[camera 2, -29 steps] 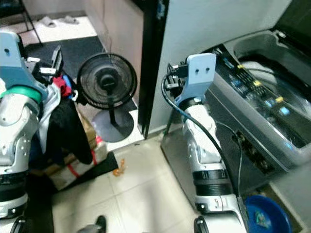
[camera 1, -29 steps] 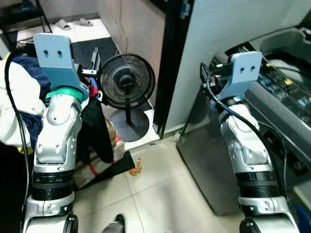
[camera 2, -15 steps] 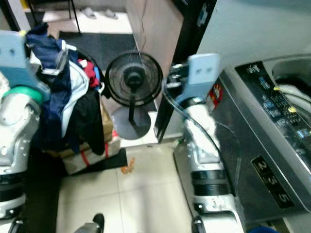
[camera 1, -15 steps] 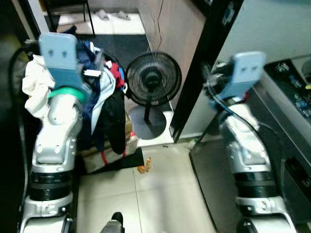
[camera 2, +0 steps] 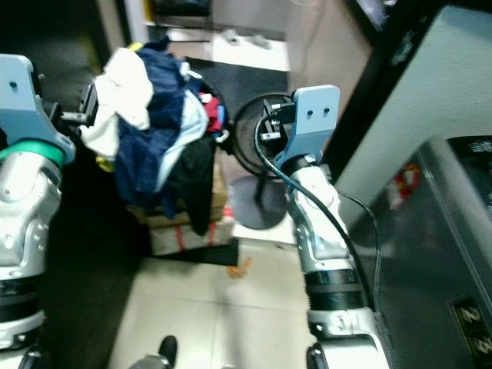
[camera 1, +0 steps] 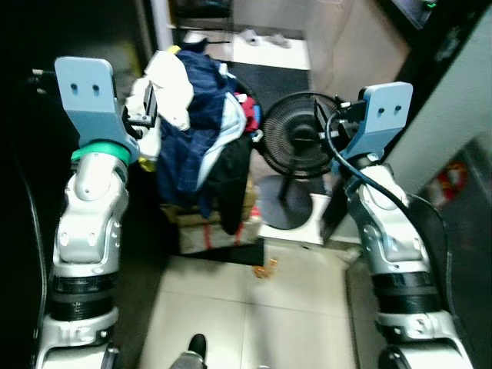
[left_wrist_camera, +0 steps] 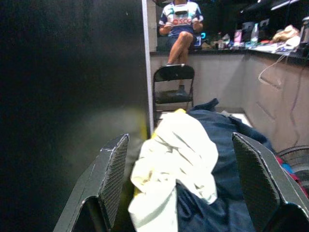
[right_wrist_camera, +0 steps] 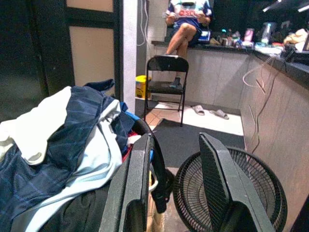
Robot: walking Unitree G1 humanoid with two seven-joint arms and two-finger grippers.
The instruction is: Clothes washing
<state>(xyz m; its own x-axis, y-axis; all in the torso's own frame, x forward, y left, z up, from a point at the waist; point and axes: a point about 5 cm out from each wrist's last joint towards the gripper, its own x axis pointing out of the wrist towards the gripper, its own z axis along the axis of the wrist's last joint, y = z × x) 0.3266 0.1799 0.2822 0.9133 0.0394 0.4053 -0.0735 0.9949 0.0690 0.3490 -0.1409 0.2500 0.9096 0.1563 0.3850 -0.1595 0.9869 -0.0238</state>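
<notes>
Laundry pile (camera 1: 198, 123) heaped just left of the black pedestal fan (camera 1: 296, 142).
Left gripper (left_wrist_camera: 181, 193) spread wide before the pile; right gripper (right_wrist_camera: 173, 193) parted, empty, facing pile and fan.

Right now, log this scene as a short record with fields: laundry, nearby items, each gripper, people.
laundry: heaped pile of clothes, dark navy garments with a cream-white one on top and a black one hanging down its front
beside pile: black pedestal fan on a round base, standing on the floor
floor: pale tiles, small orange scrap
left gripper: open, raised, aimed at the white garment, touching nothing
right gripper: open, raised, empty, in front of fan
people: one person seated in the background, behind a black folding chair
</notes>
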